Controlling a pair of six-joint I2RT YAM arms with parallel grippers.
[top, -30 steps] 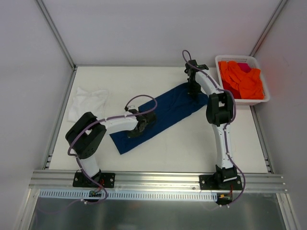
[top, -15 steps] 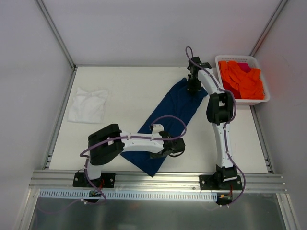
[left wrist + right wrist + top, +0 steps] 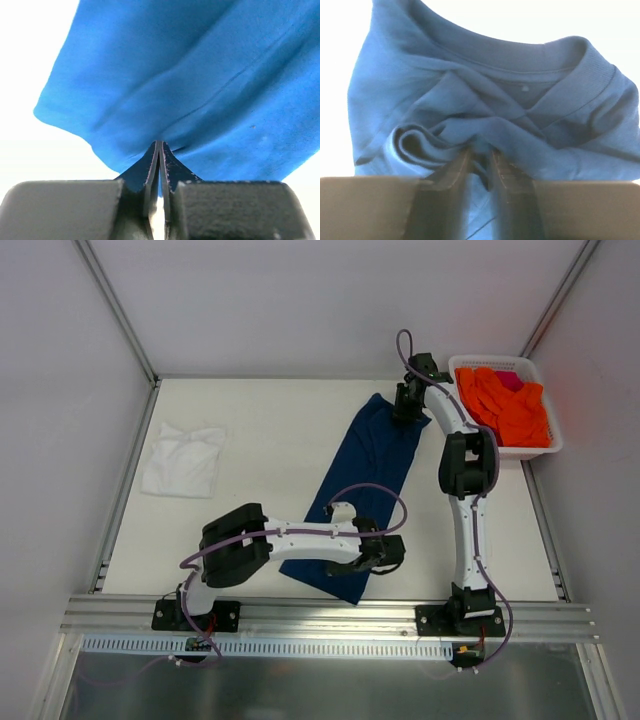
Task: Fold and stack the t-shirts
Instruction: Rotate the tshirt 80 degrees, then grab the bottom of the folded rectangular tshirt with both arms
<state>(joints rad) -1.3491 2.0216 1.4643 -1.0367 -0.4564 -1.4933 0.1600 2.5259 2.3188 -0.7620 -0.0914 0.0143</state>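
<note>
The navy blue t-shirt (image 3: 365,465) lies stretched in a long band from the front middle of the table to the back right. My left gripper (image 3: 383,553) is shut on its near hem (image 3: 159,145), the blue cloth (image 3: 200,75) spreading away from the tips. My right gripper (image 3: 405,408) is at the far end by the collar (image 3: 520,62). Its jaws (image 3: 481,152) stand slightly apart, with a bunched fold of the shirt lying between them. The white t-shirt (image 3: 183,460) lies folded at the left of the table, apart from both arms.
A white basket (image 3: 541,447) holding orange cloths (image 3: 505,400) stands at the back right, just beside my right arm. Metal frame rails run along the table's left, right and near edges.
My left gripper has dragged the shirt's near end to the front and right, swinging the shirt from a diagonal to a steep line. The right gripper moved slightly back-right and its jaws have parted.
</note>
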